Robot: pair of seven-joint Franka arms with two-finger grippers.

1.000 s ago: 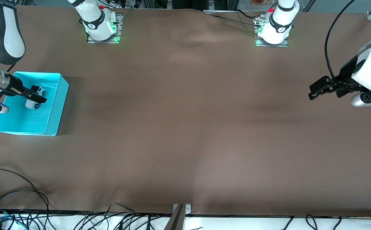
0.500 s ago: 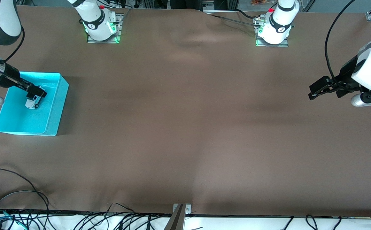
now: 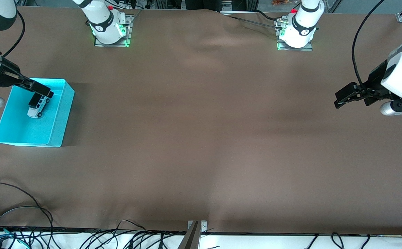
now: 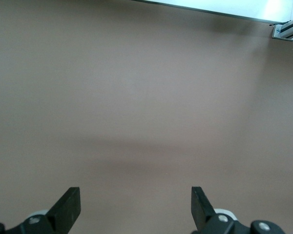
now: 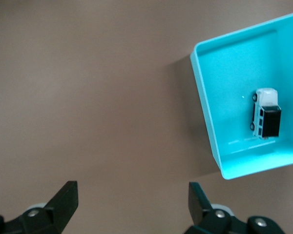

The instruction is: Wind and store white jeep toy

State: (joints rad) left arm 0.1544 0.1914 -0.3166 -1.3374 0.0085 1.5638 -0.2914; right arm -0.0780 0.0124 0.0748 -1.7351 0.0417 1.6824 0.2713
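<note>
The white jeep toy [image 3: 35, 108] [image 5: 264, 116], with its black roof, rests on its wheels inside the cyan bin [image 3: 57, 119] [image 5: 205, 109] at the right arm's end of the table. My right gripper [image 3: 43, 92] [image 5: 133, 201] hangs open above the cloth beside the bin, on the side toward the table's middle. It is clear of the toy, and its wrist view shows only bare cloth between the fingers. My left gripper [image 3: 340, 99] [image 4: 136, 207] waits open and empty over the brown cloth at the left arm's end.
Brown cloth [image 3: 201, 138] covers the table. Black cables [image 3: 17, 211] trail along the edge nearest the front camera, beside a small metal bracket [image 3: 197, 226]. The two arm bases [image 3: 109, 29] [image 3: 297, 31] stand at the robots' edge.
My right gripper has lifted and drawn back from the jeep toward the robots' side. The toy stays where it was in the bin. The left arm has not moved.
</note>
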